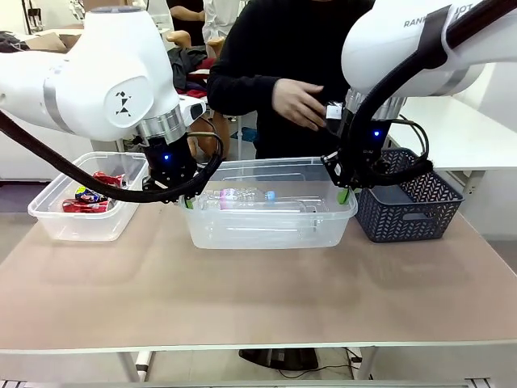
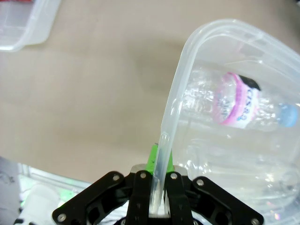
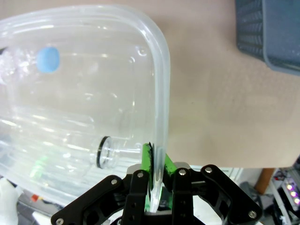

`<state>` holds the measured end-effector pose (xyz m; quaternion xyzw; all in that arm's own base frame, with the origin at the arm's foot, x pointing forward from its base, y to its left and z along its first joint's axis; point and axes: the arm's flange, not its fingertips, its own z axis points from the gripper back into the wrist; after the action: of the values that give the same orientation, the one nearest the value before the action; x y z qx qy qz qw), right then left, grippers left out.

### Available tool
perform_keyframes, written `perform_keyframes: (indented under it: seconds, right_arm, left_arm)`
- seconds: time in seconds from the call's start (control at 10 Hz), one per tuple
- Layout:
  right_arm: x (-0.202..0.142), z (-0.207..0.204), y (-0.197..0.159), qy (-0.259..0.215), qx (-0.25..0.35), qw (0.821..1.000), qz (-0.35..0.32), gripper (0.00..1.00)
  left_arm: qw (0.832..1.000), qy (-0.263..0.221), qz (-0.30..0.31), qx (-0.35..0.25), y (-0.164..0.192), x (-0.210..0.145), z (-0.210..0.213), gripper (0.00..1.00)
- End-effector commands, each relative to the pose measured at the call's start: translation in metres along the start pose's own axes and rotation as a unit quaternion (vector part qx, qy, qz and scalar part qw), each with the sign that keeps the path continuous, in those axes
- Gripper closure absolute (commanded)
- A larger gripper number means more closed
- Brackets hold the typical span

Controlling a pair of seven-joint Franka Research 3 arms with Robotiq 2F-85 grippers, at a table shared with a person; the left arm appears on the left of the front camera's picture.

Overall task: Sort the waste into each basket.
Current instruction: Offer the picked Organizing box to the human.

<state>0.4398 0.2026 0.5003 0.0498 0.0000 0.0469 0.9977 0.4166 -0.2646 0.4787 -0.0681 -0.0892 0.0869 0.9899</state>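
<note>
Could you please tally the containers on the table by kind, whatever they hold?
See-through colourless plastic rectangular tubs: 2, the large middle one gripped at both ends, and the small one on the robot's left holding cans.
Dark blue-grey lattice-walled plastic basket: 1.
Total: 3.

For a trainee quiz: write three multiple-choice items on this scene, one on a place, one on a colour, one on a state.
1. Where do the red cans lie?
A. small clear tub
B. dark lattice basket
C. bare table

2. What colour is the cap of the labelled bottle?
A. red
B. light blue
C. black

3. What does the left gripper do?
A. hangs open
B. clamps the big tub's rim
C. holds a can

Key: 1 A, the cans show through its wall; 2 B, the cap shows blue in the wrist views; 3 B, green pads pinch the rim.
</note>
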Motion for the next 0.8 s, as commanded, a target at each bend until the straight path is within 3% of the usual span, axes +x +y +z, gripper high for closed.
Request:
perform_keyframes:
  seconds: [0.0, 0.7]
  right_arm:
    - [-0.0005, 0.0043, 0.0019, 0.001, 0.002, 1.0, 0.012, 1.0]
    - [-0.0005, 0.0043, 0.0019, 0.001, 0.002, 1.0, 0.012, 1.0]
  left_arm:
    - [1.0, -0.007, 0.008, -0.001, 0.0073, 0.0017, 0.0012, 1.0]
    - [1.0, -0.007, 0.008, -0.001, 0.0073, 0.0017, 0.0012, 1.0]
